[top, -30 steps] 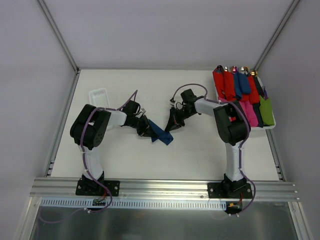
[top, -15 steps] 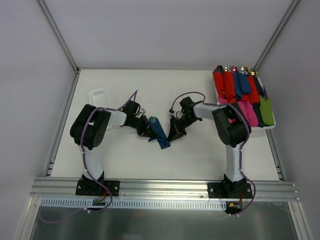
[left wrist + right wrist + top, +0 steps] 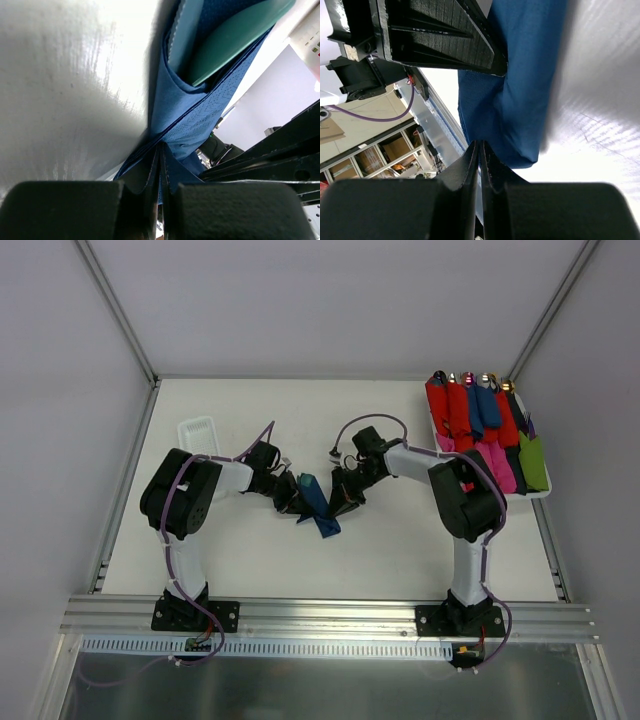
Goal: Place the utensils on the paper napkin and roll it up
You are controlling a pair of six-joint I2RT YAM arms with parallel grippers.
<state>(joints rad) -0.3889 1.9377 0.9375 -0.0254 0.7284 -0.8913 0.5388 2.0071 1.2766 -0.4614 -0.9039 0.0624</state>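
Observation:
The paper napkin [image 3: 320, 508] is a navy bundle lying between my two grippers at the table's middle. A teal utensil end [image 3: 307, 481] sticks out of its far end. In the left wrist view the napkin [image 3: 190, 115] wraps the teal utensil [image 3: 235, 35], and my left gripper [image 3: 161, 150] is shut on the napkin's edge. My left gripper [image 3: 296, 502] is at the bundle's left side. My right gripper [image 3: 343, 496] is at its right side. In the right wrist view, that gripper [image 3: 479, 145] has its jaws almost together, tips against the napkin [image 3: 520, 100].
A white tray [image 3: 532, 496] at the back right holds several rolled bundles [image 3: 480, 425] in red, pink, blue and green. A small white container [image 3: 197, 430] sits at the back left, behind the left arm.
The napkin bundle has turned more upright and the teal end has come into view. My right gripper has moved toward the front, up against the bundle. The left gripper keeps its hold.

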